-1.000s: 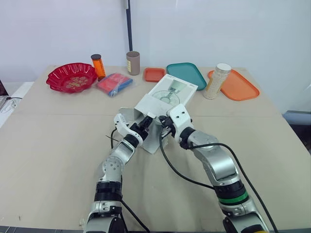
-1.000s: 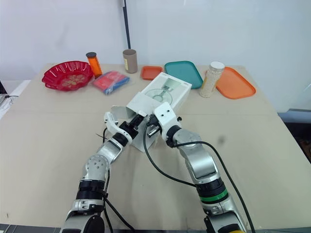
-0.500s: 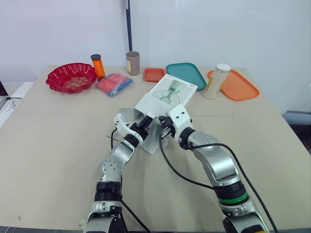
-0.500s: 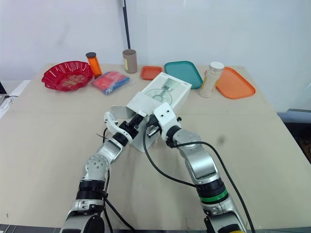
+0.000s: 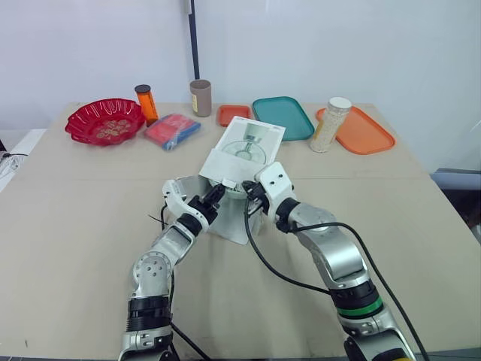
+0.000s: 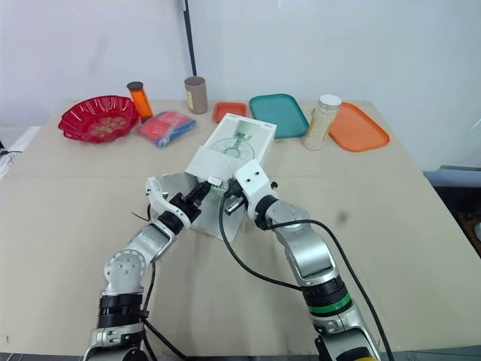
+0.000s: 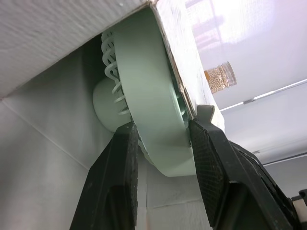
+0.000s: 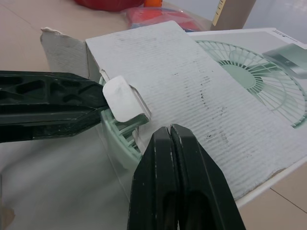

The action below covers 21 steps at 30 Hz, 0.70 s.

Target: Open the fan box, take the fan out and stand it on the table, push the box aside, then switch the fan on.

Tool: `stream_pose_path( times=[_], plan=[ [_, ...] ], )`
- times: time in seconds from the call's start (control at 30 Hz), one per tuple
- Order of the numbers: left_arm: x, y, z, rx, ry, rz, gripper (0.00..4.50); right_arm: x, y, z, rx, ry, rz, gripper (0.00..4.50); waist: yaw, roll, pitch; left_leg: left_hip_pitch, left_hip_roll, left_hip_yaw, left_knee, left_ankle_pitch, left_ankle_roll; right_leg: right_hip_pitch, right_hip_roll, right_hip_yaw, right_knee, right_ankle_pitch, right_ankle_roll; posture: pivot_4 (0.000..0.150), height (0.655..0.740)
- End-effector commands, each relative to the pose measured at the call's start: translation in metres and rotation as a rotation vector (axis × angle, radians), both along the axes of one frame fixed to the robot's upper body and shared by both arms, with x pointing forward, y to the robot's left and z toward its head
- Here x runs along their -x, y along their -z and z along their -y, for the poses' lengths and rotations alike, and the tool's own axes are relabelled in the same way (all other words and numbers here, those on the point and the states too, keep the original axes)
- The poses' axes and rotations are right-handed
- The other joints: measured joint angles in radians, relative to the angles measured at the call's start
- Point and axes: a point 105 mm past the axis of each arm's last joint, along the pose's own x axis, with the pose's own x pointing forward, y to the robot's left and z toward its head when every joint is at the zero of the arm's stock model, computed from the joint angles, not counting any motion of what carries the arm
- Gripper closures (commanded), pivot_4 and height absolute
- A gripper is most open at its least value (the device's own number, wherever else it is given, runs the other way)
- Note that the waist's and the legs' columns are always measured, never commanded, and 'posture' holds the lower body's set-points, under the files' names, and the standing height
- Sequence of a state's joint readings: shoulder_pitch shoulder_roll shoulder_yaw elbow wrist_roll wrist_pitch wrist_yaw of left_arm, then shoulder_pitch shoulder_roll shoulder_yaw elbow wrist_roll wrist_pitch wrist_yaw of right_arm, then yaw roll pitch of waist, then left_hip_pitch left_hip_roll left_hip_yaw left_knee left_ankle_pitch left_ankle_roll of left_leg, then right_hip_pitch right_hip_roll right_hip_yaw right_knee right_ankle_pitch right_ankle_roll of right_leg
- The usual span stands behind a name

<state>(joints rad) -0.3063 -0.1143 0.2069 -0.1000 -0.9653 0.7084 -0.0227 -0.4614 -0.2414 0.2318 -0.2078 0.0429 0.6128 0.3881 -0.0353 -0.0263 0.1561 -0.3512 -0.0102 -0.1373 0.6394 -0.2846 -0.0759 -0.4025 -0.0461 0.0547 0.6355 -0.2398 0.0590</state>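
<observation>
Left gripper (image 5: 211, 198), drawn back leftward, clamps fan (image 7: 152, 96) rim inside box (image 5: 242, 154).

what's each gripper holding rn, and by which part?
Left gripper grips the fan by its pale green rim, inside the box. Right gripper: jaws shut, holding nothing.

Box (image 5: 246, 147) is white with a pale green fan drawing printed on top, and the flap is ribbed white card. The actual fan (image 7: 153, 120) is mint green. Left gripper (image 7: 162, 125) and right gripper (image 8: 171, 129) both have black fingers, and the left pads have a fine grid texture. Table (image 5: 68, 233) is plain tan. Along the back: a glossy red bowl (image 5: 104, 120) with a faceted pattern, an orange bottle (image 5: 146, 104) with a dark cap, a brown tube (image 5: 200, 98), a red-and-blue packet (image 5: 173, 130), a small orange tray (image 5: 233, 115), a teal tray (image 5: 283, 118), a jar (image 5: 330, 126) of beige grains with a white lid, and a big orange tray (image 5: 362, 132).
</observation>
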Motion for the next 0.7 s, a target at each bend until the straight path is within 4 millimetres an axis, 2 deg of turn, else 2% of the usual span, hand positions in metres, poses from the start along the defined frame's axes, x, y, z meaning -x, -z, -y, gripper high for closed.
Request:
stream_pose_path(
  times=[0.03, 0.13, 0.43, 0.7],
  plan=[
    [0.011, -0.002, 0.000, -0.014, -0.001, -0.005, 3.34, -0.003, 0.021, 0.008, 0.024, 0.044, -0.079, 4.50, -0.002, 0.000, 0.000, 0.000, 0.000, 0.000, 0.000, 0.000, 0.000, 0.000, 0.000, 0.000, 0.000, 0.000, 0.000, 0.150, 0.7400],
    [0.017, -0.001, -0.001, -0.038, 0.008, -0.010, 3.34, -0.003, 0.020, 0.006, 0.018, 0.044, -0.081, 4.50, -0.002, 0.000, 0.000, 0.000, 0.000, 0.000, 0.000, 0.000, 0.000, 0.000, 0.000, 0.000, 0.000, 0.000, 0.000, 0.150, 0.7400],
    [0.030, 0.005, -0.020, -0.043, -0.026, -0.057, 3.34, -0.002, 0.018, 0.004, -0.004, 0.046, -0.085, 4.50, -0.005, 0.000, 0.000, 0.000, 0.000, 0.000, 0.000, 0.000, 0.000, 0.000, 0.000, 0.000, 0.000, 0.000, -0.001, 0.150, 0.7400],
    [0.043, -0.004, -0.017, -0.065, 0.007, -0.059, 3.34, -0.002, 0.016, 0.001, -0.012, 0.043, -0.081, 4.50, -0.006, 0.000, 0.000, 0.000, 0.000, 0.000, 0.000, 0.000, 0.000, 0.000, 0.000, 0.000, 0.000, 0.000, -0.001, 0.150, 0.7400]
  ],
)
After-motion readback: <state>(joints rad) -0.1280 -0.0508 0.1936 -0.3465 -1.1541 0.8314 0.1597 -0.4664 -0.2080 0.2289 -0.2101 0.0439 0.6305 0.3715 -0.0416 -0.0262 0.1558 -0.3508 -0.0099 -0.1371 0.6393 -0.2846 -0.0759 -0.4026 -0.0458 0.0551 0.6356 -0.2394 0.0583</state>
